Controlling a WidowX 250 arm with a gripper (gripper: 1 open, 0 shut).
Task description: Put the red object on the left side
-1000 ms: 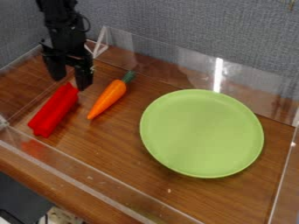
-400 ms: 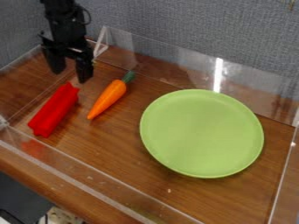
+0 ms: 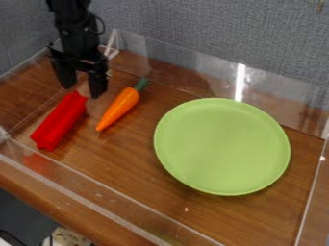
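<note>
The black two-fingered gripper (image 3: 77, 80) hangs from the dark robot arm (image 3: 71, 24) at about ten o'clock in the view, pointing straight down, its jaws spread wide and holding nothing. Its fingertips stand just above the far end of the bright red, glossy, elongated block with rounded edges (image 3: 61, 120); whether they touch it cannot be told. That red block lies flat on the brown wooden tabletop (image 3: 110, 163) at roughly nine o'clock, on the left side of the scene, its long axis running from seven o'clock up toward one o'clock. Just beside it toward three o'clock lies an orange toy carrot with a green tip (image 3: 118, 108), roughly parallel to the block and apart from it, the green end pointing toward one o'clock. Farther out, at about four o'clock, sits a round, lime-green plastic plate (image 3: 221, 146), well apart from the carrot. Low transparent acrylic walls (image 3: 244, 77) fence the tabletop on all sides, and a grey textured backdrop (image 3: 232, 29) stands behind them at twelve o'clock.
</note>
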